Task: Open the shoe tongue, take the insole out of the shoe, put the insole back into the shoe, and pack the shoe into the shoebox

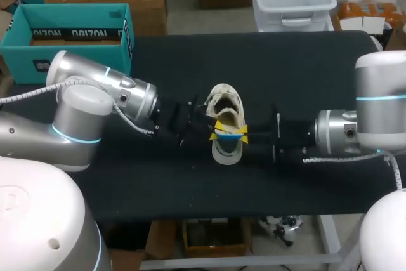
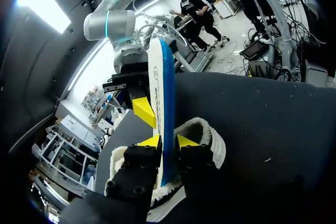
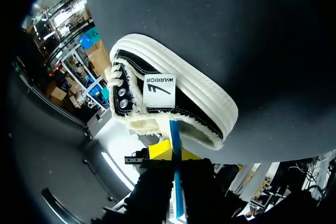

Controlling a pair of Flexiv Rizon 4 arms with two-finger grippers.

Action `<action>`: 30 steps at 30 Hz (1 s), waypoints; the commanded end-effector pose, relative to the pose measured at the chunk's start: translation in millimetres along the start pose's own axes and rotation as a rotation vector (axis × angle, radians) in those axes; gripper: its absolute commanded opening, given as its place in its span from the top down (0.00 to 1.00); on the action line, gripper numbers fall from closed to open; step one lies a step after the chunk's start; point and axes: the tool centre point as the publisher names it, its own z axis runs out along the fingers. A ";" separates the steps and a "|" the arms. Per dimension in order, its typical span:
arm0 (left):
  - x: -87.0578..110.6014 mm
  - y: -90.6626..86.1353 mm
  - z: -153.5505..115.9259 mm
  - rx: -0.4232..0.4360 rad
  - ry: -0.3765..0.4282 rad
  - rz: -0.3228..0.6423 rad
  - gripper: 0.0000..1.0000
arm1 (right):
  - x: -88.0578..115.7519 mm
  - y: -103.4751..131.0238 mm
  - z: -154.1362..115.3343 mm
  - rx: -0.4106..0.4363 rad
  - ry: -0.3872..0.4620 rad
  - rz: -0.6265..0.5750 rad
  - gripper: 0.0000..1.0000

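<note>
A low black shoe (image 1: 225,101) with a white sole and fleece lining lies in the middle of the dark table. Its white insole (image 1: 226,150) with a blue underside is out of the shoe, held on edge just above it. My left gripper (image 1: 219,128) pinches one side of the insole and my right gripper (image 1: 242,132) the other. In the left wrist view the insole (image 2: 160,87) stands upright between my left gripper (image 2: 168,141), over the shoe (image 2: 212,140). From the right wrist, the insole's blue edge (image 3: 176,140) runs between my right gripper (image 3: 175,156) towards the shoe (image 3: 173,103). The teal shoebox (image 1: 70,36) stands open at the back left.
The black table top (image 1: 304,74) stretches to the right and front of the shoe. Both arms lie low across it, one from each side, meeting at the middle.
</note>
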 end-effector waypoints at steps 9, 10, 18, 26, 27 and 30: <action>1.1 -19.2 -6.2 -0.003 -0.014 0.043 1.00 | 1.4 7.3 4.4 0.002 0.008 -0.004 1.00; 1.1 -17.2 -5.7 -0.007 -0.011 0.040 1.00 | 2.0 8.3 5.4 -0.001 0.006 -0.004 1.00; -2.7 7.6 -0.9 -0.044 0.000 0.000 1.00 | 11.3 24.1 16.3 -0.007 -0.015 0.002 1.00; -5.2 26.0 -0.6 -0.065 -0.002 -0.038 1.00 | 15.6 33.6 21.5 -0.027 -0.033 0.014 1.00; -4.8 27.5 -0.4 -0.066 -0.001 -0.041 1.00 | 15.3 34.5 21.9 -0.029 -0.034 0.016 1.00; -3.4 28.0 -0.1 -0.064 0.002 -0.045 1.00 | 14.7 34.7 21.9 -0.029 -0.035 0.019 1.00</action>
